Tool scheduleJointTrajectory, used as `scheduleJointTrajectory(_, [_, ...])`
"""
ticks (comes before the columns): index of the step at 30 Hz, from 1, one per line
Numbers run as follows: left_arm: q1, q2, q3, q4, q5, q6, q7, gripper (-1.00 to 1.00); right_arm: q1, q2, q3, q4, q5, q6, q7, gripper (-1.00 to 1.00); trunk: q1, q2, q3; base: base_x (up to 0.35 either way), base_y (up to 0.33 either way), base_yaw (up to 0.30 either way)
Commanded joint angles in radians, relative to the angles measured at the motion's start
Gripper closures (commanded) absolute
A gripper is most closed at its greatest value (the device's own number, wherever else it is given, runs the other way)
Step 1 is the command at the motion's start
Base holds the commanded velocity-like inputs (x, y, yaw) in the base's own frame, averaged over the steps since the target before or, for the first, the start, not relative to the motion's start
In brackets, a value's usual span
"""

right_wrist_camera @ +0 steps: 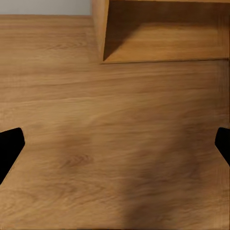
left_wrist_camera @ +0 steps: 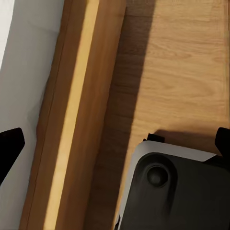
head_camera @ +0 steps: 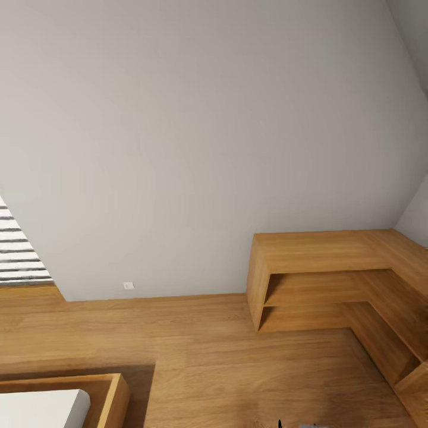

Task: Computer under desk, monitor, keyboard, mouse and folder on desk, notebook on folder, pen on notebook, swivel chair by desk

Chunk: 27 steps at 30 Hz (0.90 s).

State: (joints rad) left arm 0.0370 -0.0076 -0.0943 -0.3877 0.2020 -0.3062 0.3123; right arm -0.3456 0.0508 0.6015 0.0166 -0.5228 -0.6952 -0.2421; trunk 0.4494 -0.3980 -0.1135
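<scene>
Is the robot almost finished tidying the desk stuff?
These pictures cannot say. No desk, computer, keyboard or chair is in sight, only a grey wall, wooden floor, a low corner shelf unit and a bed frame corner. The left tool and right tool are both open, holding nothing, above the floor. The robot seems to be travelling through the room.

Left gripper [left_wrist_camera: 115, 143] fingers spread wide, right gripper [right_wrist_camera: 115, 143] likewise (both empty)
</scene>
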Motion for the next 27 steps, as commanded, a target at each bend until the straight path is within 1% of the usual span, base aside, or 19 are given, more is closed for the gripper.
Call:
scheduleJointTrajectory(1, [0.000,0.001,-0.009,-0.002,0.010,-0.002,0.007,-1.00,-0.001,-0.002,0.006,0.001,0.001,0.000,0.010,-1.00,0.001,-0.002,-0.002,0.000,0.000,-0.256])
scheduleJointTrajectory(2, [0.000,0.001,-0.009,-0.002,0.010,-0.002,0.007,-1.00,-0.001,-0.005,0.004,0.001,0.003,0.001,0.026,-1.00,0.001,-0.002,-0.002,0.000,0.000,-0.264])
scheduleJointTrajectory(3, [0.000,0.000,-0.008,-0.002,0.010,-0.002,0.007,-1.00,-0.001,-0.010,0.002,-0.012,0.008,0.003,0.077,-1.00,0.001,-0.002,-0.002,0.000,0.000,-0.291])
scheduleJointTrajectory(7, [0.000,-0.001,-0.007,-0.002,0.010,-0.002,0.007,-1.00,-0.001,-0.014,0.002,-0.048,0.014,-0.003,0.091,-1.00,0.001,-0.002,-0.002,0.008,0.000,-0.296])
scheduleJointTrajectory(9, [0.000,-0.001,-0.008,-0.002,0.010,-0.002,0.007,-1.00,-0.001,-0.020,0.001,-0.055,0.014,-0.009,0.093,-1.00,0.001,-0.002,-0.001,0.130,0.000,-0.299])
scheduleJointTrajectory(12, [0.001,-0.001,-0.008,-0.002,0.010,-0.001,0.007,-1.00,-0.001,-0.045,0.002,-0.058,0.013,-0.024,0.095,-1.00,0.001,-0.002,0.000,0.232,0.000,-0.299])
scheduleJointTrajectory(13, [0.001,-0.002,-0.008,-0.002,0.009,0.001,0.007,-1.00,-0.001,-0.061,0.004,-0.059,0.014,-0.030,0.096,-1.00,0.001,-0.002,0.000,0.276,0.000,-0.300])
scheduleJointTrajectory(15, [0.000,-0.003,-0.009,-0.001,0.009,0.004,0.007,-1.00,-0.001,-0.077,0.004,-0.059,0.014,-0.035,0.096,-1.00,0.001,-0.002,0.001,0.291,0.000,-0.300])
scheduleJointTrajectory(17, [0.000,-0.003,-0.009,0.001,0.009,0.005,0.006,-1.00,-0.001,-0.085,0.004,-0.062,0.014,-0.038,0.096,-1.00,0.001,-0.002,0.002,0.306,0.000,-0.300])
scheduleJointTrajectory(22, [0.000,-0.002,-0.010,0.009,0.008,0.007,0.006,-1.00,-0.001,-0.089,0.005,-0.062,0.014,-0.041,0.096,-1.00,0.001,-0.002,0.004,0.315,0.000,-0.300])
scheduleJointTrajectory(27, [0.000,-0.003,-0.010,0.012,0.008,0.006,0.006,-1.00,-0.001,-0.084,0.007,-0.061,0.016,-0.041,0.096,-1.00,0.001,-0.002,0.006,0.317,0.000,-0.300])
